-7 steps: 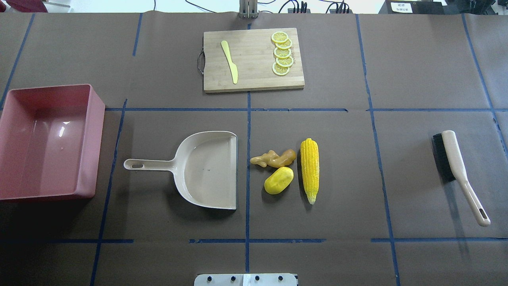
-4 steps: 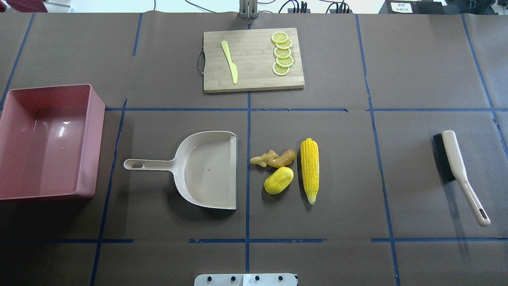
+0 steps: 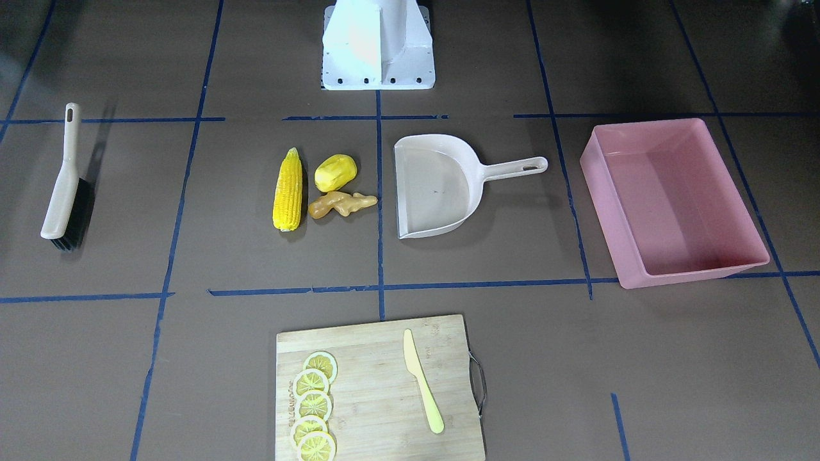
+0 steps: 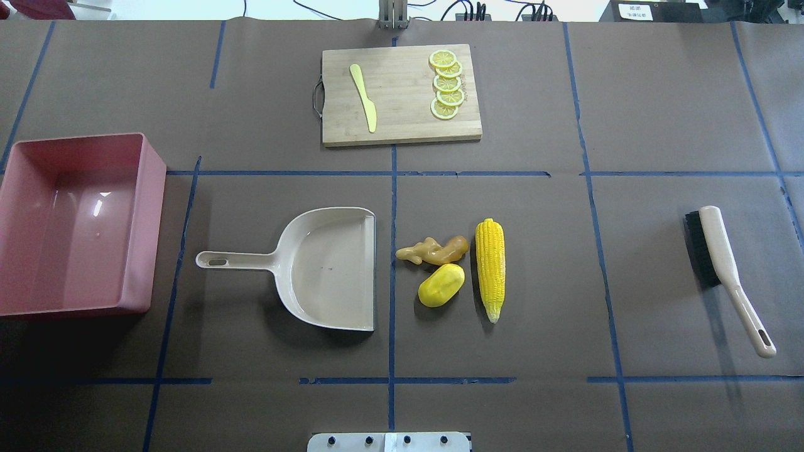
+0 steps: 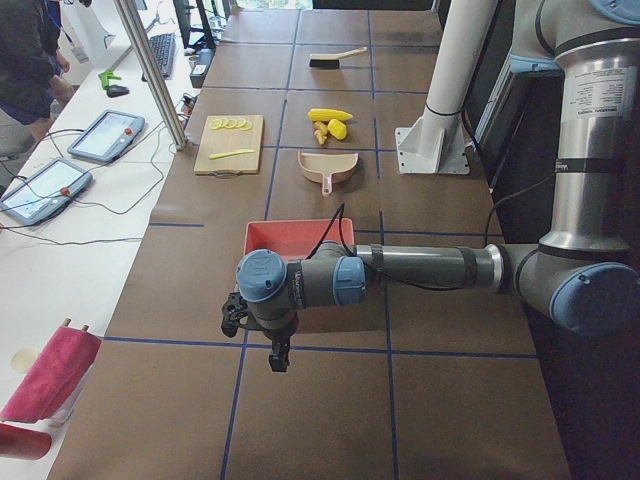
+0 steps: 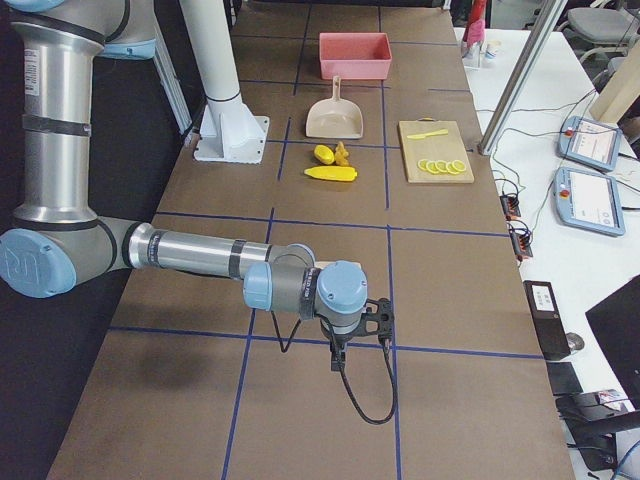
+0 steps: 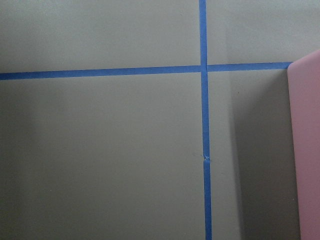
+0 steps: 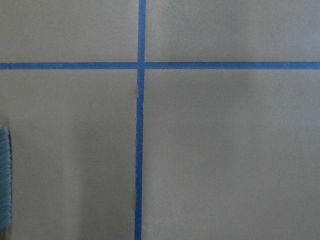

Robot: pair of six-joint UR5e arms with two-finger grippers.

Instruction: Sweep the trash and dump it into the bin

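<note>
1. the trash sits mid-table in a tight cluster: the corn cob (image 4: 490,269), the potato-like lump (image 4: 441,285) and the ginger root (image 4: 433,250). all three lie just beside the open lip of the dustpan (image 4: 326,267), and none is in it yet.
2. we judge the layout is set for one sweep. the pan's mouth faces the cluster, the brush (image 4: 722,270) lies well apart on our right, and the bin (image 4: 146,232) waits on our left, past the pan's handle.
3. the left gripper (image 5: 232,315) hangs over the table near the bin, and the right gripper (image 6: 383,318) hangs over the table's right end. only the side views show them, so we cannot tell whether their fingers are apart or together.
4. the table (image 4: 565,314) is covered in brown paper with a grid of blue tape. at its far edge a cutting board (image 4: 402,119) holds lemon slices (image 4: 446,85) and a pale knife (image 4: 364,97), away from the sweep.
5. beyond it runs a white bench (image 5: 60,240) with tablets and cables, and a person (image 5: 25,50) stands there.
</note>
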